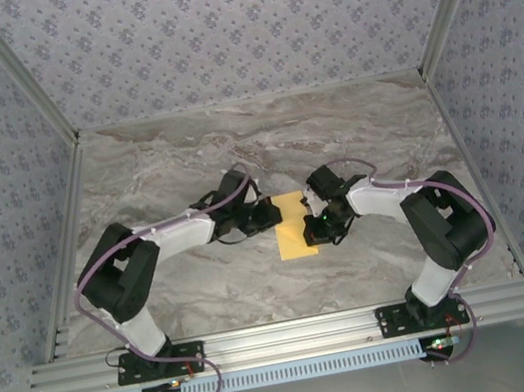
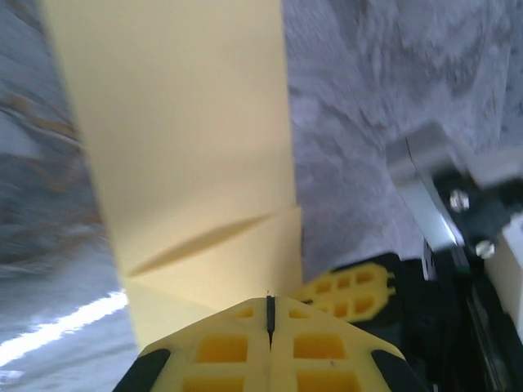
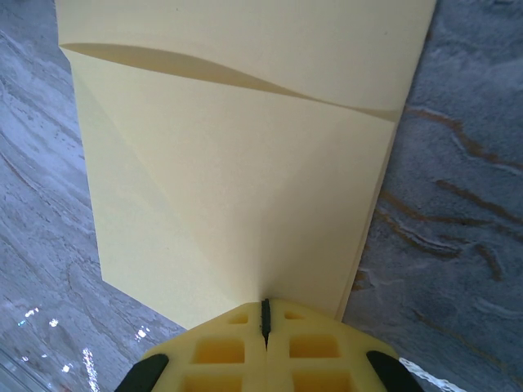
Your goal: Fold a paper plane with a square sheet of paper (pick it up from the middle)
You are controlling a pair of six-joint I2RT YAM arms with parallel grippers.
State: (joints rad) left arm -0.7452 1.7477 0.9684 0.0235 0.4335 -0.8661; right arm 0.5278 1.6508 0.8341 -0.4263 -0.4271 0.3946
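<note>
While both claws are clenched, the square sheet of paper (image 1: 295, 233) lies on the grey marbled counter (image 1: 234, 150), near its middle and directly between the two arms.

1. Left claw (image 1: 268, 215): jaws fully closed, with the yellow fingers (image 2: 221, 347) meeting along a thin dark seam. The tips sit at the left edge of the sheet.
2. Right claw (image 1: 322, 228): jaws likewise closed, seam to seam. The tips rest at the opposite edge of the sheet.
3. Sheet condition: no longer a flat square. From above it appears as a narrow upright rectangle. The wrist views show a folded layer lying on top, slightly lifted along one slanting edge, and a faint diagonal crease running toward the right claw's tips.

Whether either claw actually nips the paper, or merely presses on it, cannot be determined.
</note>
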